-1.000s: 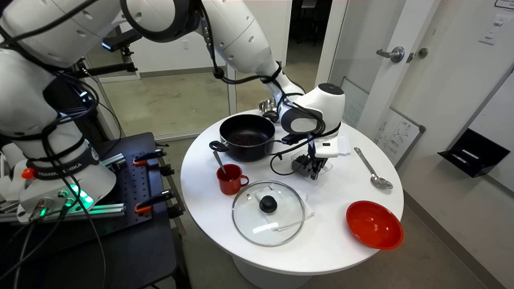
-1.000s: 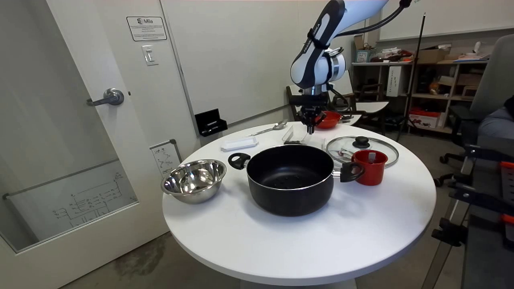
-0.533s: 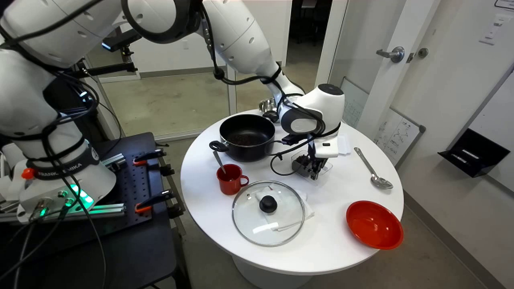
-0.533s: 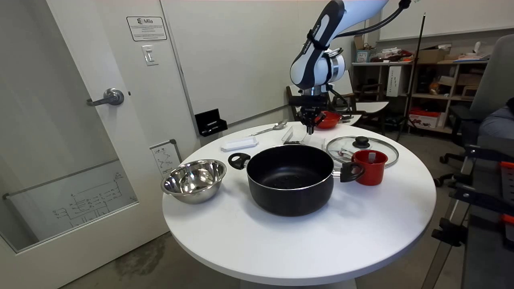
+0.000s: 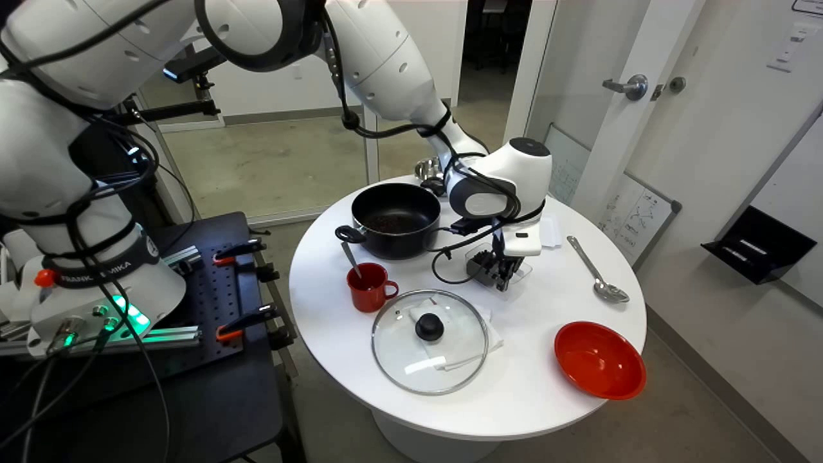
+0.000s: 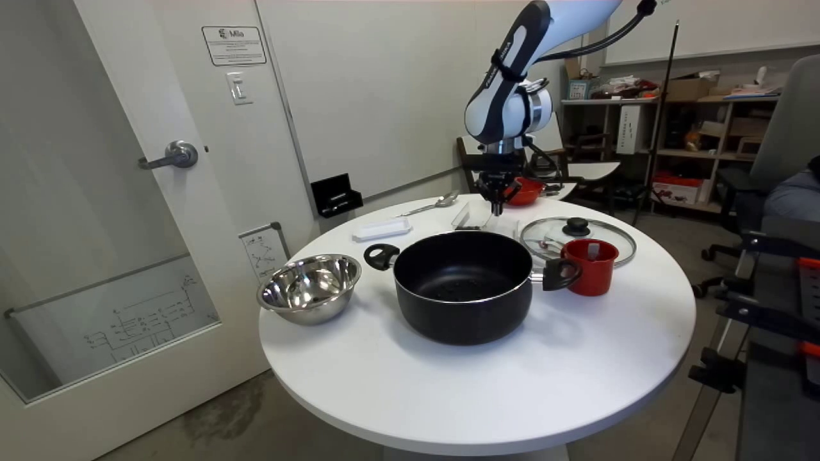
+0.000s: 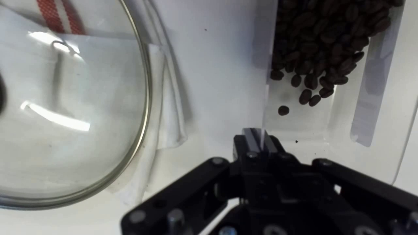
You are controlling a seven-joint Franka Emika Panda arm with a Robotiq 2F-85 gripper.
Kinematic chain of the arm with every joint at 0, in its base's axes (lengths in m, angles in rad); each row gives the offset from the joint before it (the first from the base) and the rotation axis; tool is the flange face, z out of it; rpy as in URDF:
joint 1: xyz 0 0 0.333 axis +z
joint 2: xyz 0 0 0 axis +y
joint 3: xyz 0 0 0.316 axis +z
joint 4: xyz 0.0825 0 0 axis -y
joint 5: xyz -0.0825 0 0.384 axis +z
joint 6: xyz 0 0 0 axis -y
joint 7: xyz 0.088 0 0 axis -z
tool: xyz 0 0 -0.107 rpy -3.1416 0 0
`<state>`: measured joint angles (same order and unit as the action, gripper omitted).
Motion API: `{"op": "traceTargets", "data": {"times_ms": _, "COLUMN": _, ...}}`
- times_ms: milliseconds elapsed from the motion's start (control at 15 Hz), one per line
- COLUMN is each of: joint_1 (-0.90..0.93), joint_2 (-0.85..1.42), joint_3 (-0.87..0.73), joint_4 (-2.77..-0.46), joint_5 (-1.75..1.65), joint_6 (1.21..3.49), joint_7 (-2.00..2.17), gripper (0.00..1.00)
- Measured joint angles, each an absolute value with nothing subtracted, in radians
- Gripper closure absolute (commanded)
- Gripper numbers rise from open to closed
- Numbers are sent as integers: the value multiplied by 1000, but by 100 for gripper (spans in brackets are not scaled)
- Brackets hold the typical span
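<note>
Clamping a clear container (image 7: pixel 303 125) by its side wall is the gripper (image 7: pixel 260 138).
Coffee beans (image 7: pixel 321 42) are lying inside this container, which is located near the glass lid (image 5: pixel 429 327) and the black pot (image 5: pixel 397 244).

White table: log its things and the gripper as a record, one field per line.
Gripper: shut, apparently pinching the wall of the clear container
Clear container: holds dark beans, most heaped away from the gripper
Black pot: uncovered, dark bits on its floor
Glass lid: off the pot, lying partly over a white cloth
Red mug: upright, beside the lid, a utensil handle sticking out
Steel bowl: next to the black pot
Red bowl: by the table's edge
Metal spoon: lying flat
</note>
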<state>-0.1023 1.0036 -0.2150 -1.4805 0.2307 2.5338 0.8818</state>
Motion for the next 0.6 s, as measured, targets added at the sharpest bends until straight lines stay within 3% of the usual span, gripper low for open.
{"op": "traceTargets", "data": {"times_ms": 67, "joint_1": -103, "joint_2": 1004, "joint_3": -215, "joint_4": -1480, "joint_5": 231, "joint_6": 2532, "joint_7": 882, "gripper": 72}}
{"op": "traceTargets", "data": {"times_ms": 200, "joint_1": -103, "joint_2": 1004, "joint_3": -215, "joint_4": -1480, "joint_5": 231, "joint_6": 2532, "joint_7": 882, "gripper": 65}}
{"op": "traceTargets", "data": {"times_ms": 600, "joint_1": -103, "joint_2": 998, "joint_3": -215, "joint_4": -1480, "joint_5": 231, "joint_6": 2487, "joint_7": 882, "gripper": 20}}
